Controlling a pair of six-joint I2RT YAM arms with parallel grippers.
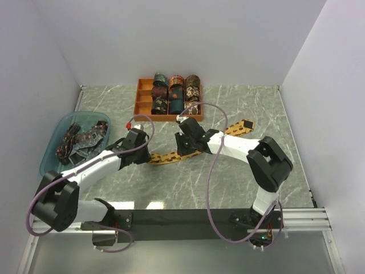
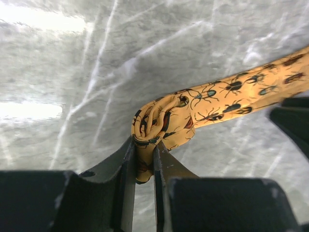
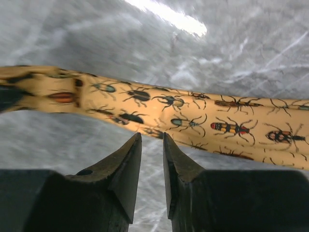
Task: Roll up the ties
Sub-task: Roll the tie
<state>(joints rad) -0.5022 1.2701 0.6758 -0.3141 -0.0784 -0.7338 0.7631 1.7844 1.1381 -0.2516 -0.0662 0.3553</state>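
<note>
Beetle-print mustard tie [image 3: 193, 116] | left fingers [image 2: 124, 179] clamped on its rolled end | right fingers [image 3: 120, 169] nearly together beside it, grip unclear

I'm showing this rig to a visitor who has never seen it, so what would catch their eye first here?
The mustard-gold beetle-print tie lies across the table's middle, its left end curled into a small roll pinched in the left end effector. The right end effector sits over the flat stretch farther along. Behind stands an orange tray of rolled ties; at left, a blue basin of loose ones.
</note>
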